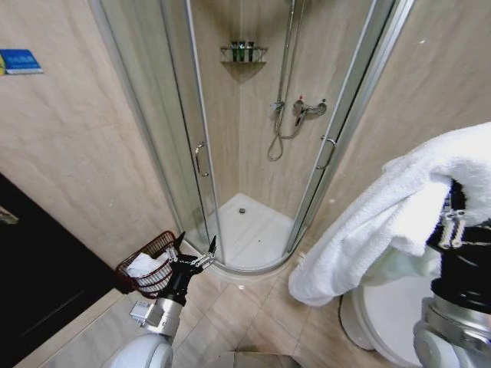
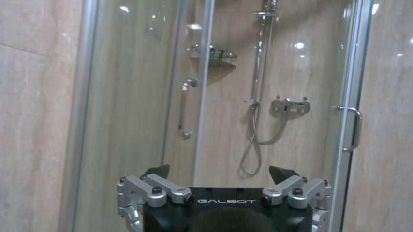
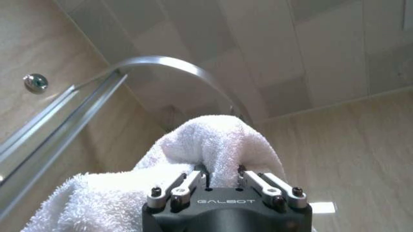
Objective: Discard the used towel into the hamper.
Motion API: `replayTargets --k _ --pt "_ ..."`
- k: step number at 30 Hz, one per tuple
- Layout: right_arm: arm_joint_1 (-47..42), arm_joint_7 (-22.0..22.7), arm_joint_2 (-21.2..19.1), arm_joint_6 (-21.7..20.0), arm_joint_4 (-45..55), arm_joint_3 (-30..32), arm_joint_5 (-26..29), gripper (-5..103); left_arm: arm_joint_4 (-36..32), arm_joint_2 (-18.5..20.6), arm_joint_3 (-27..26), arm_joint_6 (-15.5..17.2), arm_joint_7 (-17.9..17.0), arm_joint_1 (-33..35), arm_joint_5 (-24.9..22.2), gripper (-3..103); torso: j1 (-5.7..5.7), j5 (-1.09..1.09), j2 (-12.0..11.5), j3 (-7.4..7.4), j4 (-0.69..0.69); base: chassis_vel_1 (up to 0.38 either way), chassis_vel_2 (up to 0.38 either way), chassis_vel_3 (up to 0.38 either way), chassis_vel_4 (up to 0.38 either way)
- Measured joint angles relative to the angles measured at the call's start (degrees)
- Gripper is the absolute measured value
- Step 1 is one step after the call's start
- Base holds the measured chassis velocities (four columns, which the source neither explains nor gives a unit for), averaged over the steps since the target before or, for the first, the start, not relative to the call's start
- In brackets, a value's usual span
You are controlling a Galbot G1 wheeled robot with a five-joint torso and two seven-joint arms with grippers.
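- The hamper (image 1: 148,274) stood on the tiled floor (image 1: 253,314) at the robot's left, near the wall and just beside the curved base of the shower cabin (image 1: 253,230).
- It was a small round basket of thin dark red-brown wire rings, and something white lay inside it, a piece of cloth as it seemed.
- A small corner shelf (image 1: 243,54) hung high inside the shower and carried a few dark bottles; what they were I could not tell.
- The towel (image 1: 399,215) was white, thick and fluffy, with a looped surface. It was held up high at the robot's right, well apart from the hamper, and it hung down in heavy folds over the arm.
- The right gripper (image 3: 222,175) had its jaws closed narrow on a raised fold of the towel, as the right wrist view showed.
- The left gripper (image 1: 196,250) was held level, well higher than the hamper rim, pointing toward the shower. Its jaws stood wide apart and held nothing.
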Motion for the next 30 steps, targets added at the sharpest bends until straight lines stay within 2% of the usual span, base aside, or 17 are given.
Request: replayTargets --k 22,30 --pt "0.3 0.1 -0.2 0.2 0.0 -0.6 -0.9 20 0.0 0.0 0.0 0.0 0.0 0.0 0.0 100 -0.16 0.02 -0.3 -0.18 -0.02 0.054 0.06 -0.066 -0.054" --pt "0.5 0.1 -0.2 0.2 0.0 -0.6 -0.8 20 0.0 0.0 0.0 0.0 0.0 0.0 0.0 100 -0.18 0.01 -0.4 -0.21 -0.02 0.149 0.141 -0.138 -0.154"
